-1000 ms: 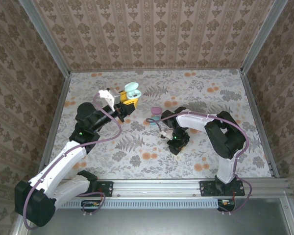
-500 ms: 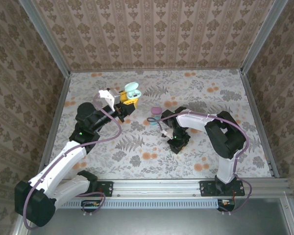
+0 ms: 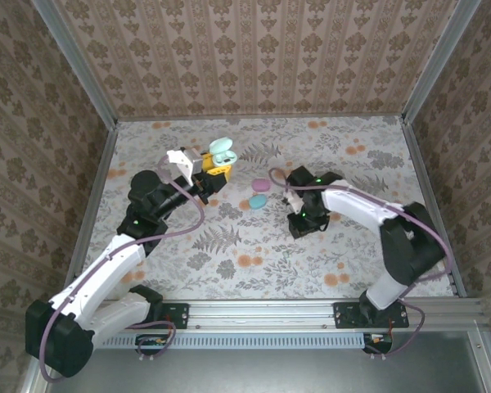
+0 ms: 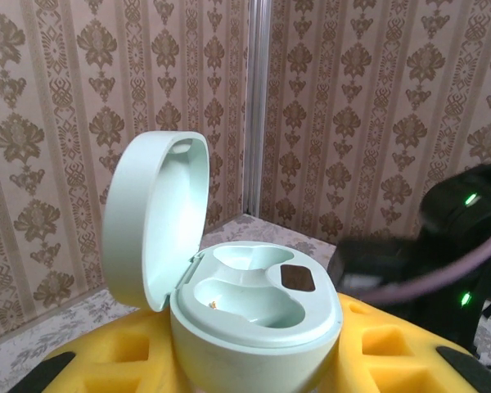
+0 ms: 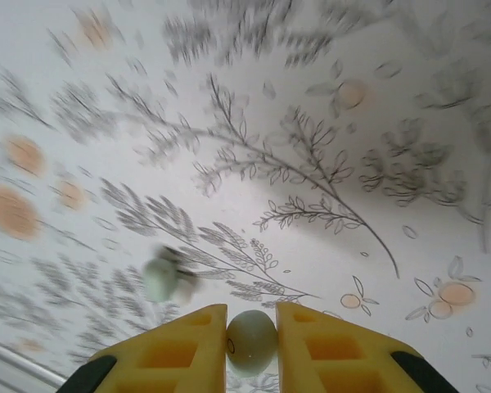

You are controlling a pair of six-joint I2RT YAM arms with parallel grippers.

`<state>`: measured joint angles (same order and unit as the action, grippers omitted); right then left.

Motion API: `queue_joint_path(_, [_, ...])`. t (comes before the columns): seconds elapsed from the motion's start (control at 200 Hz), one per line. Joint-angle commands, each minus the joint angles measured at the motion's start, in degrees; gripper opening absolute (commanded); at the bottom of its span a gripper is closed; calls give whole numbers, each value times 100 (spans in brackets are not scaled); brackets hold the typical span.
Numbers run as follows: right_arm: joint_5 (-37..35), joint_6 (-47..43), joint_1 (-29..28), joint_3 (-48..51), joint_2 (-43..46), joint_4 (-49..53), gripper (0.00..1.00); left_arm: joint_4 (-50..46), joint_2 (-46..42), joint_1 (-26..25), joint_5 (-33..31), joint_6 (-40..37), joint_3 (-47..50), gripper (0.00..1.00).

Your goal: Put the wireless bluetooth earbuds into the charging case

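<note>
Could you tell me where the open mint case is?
In the top view, the charging case is clamped in the left hand above the mat, just left of the pink case.

Floral mat, damask-papered walls

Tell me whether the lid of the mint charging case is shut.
No: the mint charging case has its lid standing up and tilted back, leaving the inside of the case exposed.
</note>
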<state>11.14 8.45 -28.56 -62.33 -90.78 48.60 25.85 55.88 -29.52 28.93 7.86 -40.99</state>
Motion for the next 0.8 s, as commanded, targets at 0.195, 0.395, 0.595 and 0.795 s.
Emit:
queue_joint_path(0.195, [1576,1880,250,21,2056,-2008,24,745,564,25,720,-17,126,26])
queue_joint_path(0.395, [2226,2382,216,-479,2328,-2881,24,856,852,-58,1290,-167,52,26])
queue_joint_path(0.595, [2768,2618,36,-978,2082,-3526,25,817,979,-185,1463,-329,4,26])
queue_joint_path(0.795, [2929,2663,-54,-1383,1793,-3609,25,739,1022,-239,1502,-302,-75,26])
